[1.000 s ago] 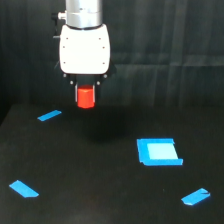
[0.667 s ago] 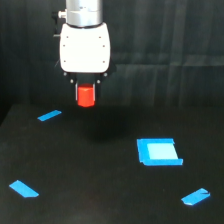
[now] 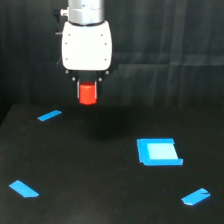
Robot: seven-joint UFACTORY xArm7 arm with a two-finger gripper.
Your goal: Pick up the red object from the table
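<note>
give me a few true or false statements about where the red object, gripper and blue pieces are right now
1. The red object is held in the gripper, up off the table. True.
2. The red object lies on the blue square patch. False: the blue square patch is bare, and the object is up in the gripper, toward the exterior view's left of it.
3. Three blue tape strips lie on the table apart from the square patch. True: one near the gripper, one at the lower left, one at the lower right.
4. The gripper is open and empty. False: it is shut on the red object.
</note>
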